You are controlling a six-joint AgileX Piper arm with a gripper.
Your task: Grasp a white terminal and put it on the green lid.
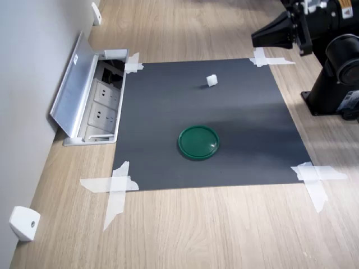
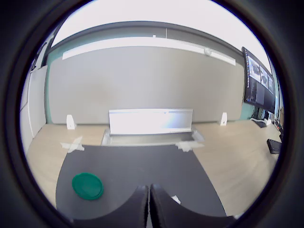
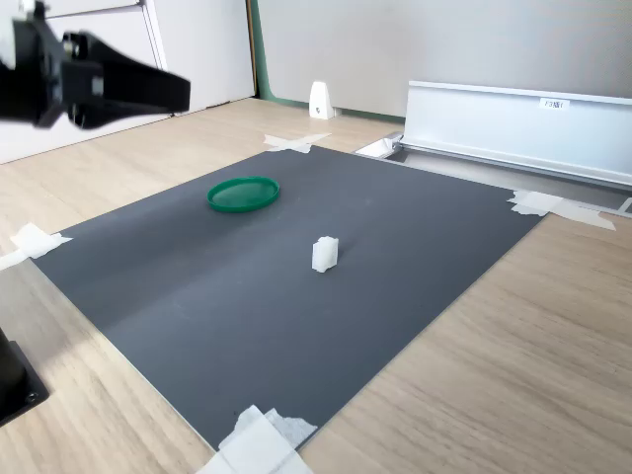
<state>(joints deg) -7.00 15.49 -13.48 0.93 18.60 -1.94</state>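
Figure: starting geometry for the pick. Your gripper (image 1: 259,37) hangs above the robot-side edge of the dark mat (image 1: 168,162), at the first exterior view's upper right. In the wrist view its two fingers (image 2: 138,205) meet edge to edge with no gap and nothing between them, so read it as closed and empty.

The white terminal (image 1: 211,80) stands alone on the mat, well apart from the gripper. In the first exterior view it lies lower and to the left of the fingertips, toward the mat's middle. In the wrist view only a small white corner (image 2: 175,199) peeps out just beside the closed fingers, so the terminal is mostly hidden there. In the second exterior view the terminal (image 3: 325,254) stands a little taller than it is wide; which horizontal axis is longer cannot be told.

The green lid (image 1: 198,142) lies flat on the mat, well apart from the terminal and farther from the gripper than the terminal is. In the second exterior view the lid (image 3: 243,193) sits beyond and left of the terminal.

You will likely need to part the fingers before descending, then carry the terminal onward past its present spot to reach the lid.
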